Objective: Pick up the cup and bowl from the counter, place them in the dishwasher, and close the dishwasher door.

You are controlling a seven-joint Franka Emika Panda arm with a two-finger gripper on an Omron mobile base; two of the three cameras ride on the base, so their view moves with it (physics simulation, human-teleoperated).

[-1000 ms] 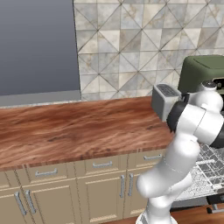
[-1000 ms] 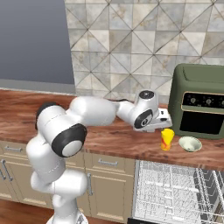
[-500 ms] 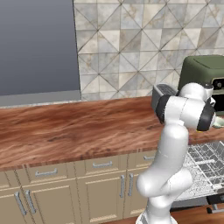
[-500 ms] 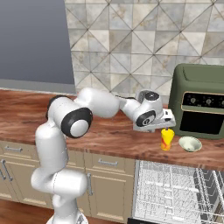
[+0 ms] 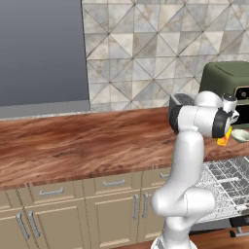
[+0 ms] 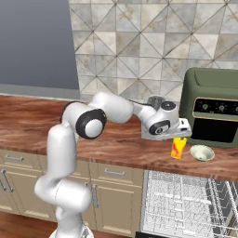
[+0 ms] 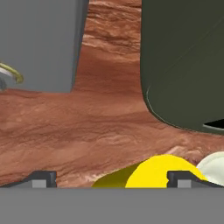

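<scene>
Above the cup (image 6: pixel 178 148), my gripper (image 7: pixel 111 178) spreads wide; off-centre closing could tip it into the bowl (image 6: pixel 201 152) just beside.

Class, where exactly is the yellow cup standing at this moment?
In the right base view the cup stands tilted to the right on the counter, just left of the bowl, in front of the green oven and directly below the hand.
</scene>
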